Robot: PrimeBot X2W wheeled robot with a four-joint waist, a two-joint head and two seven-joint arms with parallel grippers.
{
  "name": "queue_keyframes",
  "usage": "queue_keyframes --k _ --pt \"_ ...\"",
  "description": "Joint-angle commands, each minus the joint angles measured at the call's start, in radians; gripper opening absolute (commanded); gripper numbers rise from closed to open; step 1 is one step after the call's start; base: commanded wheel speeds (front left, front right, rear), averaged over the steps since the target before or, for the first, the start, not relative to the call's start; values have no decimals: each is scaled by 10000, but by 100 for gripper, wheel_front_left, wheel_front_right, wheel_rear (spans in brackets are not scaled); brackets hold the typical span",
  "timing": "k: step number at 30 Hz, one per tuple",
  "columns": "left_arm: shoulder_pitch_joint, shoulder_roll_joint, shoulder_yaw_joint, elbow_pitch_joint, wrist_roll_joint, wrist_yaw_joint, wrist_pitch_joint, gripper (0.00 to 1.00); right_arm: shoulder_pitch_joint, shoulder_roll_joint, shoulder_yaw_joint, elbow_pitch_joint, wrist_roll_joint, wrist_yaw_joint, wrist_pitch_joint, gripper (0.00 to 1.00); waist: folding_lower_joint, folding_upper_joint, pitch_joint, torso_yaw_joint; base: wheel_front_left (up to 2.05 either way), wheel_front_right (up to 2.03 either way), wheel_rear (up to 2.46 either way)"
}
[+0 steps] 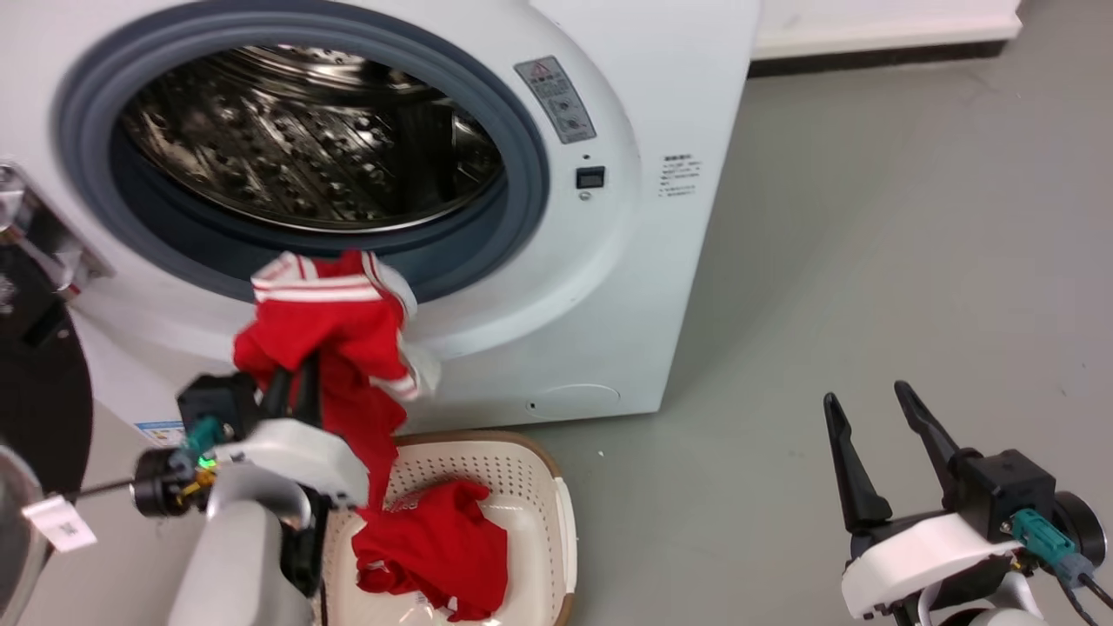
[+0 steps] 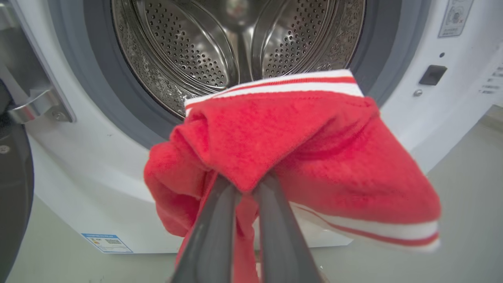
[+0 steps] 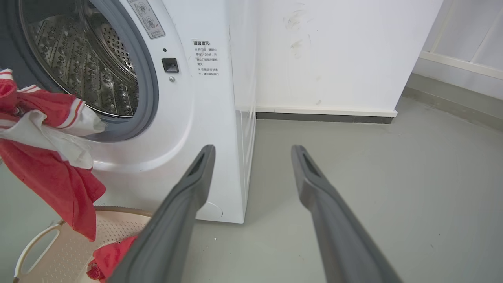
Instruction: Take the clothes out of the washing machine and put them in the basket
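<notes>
The red clothes (image 1: 348,348) with white-striped trim hang in the air in front of the washing machine (image 1: 609,287), below its open porthole. My left gripper (image 1: 296,382) is shut on them; in the left wrist view the clothes (image 2: 298,157) drape over the closed fingertips (image 2: 220,196). Their lower end trails down into the cream basket (image 1: 556,496) on the floor, where red fabric (image 1: 435,548) lies bunched. The steel drum (image 2: 235,47) behind looks bare. My right gripper (image 1: 878,417) stands open at the lower right, holding nothing. The right wrist view shows the clothes (image 3: 51,169) and basket (image 3: 59,243) at the left.
The black-framed door (image 1: 35,382) hangs open at the far left, close to my left arm. Grey floor (image 1: 869,261) stretches to the right of the machine. A white wall with a dark baseboard (image 3: 326,117) runs behind.
</notes>
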Motion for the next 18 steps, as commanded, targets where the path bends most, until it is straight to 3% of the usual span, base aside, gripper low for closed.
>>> queue_keyframes --k 1,11,18 --pt "114 -40 -25 -129 54 -2 -28 0 125 17 -22 -70 -28 -7 36 100 1 -1 -192 187 0 0 0" --pt "2118 -463 -648 -556 -352 280 39 0 455 17 103 -360 -108 -7 259 100 1 -1 -262 474 0 0 0" --pt "2179 -532 -1134 67 -953 424 66 0 -1 19 238 -706 -159 -7 369 100 1 -1 892 355 0 0 0"
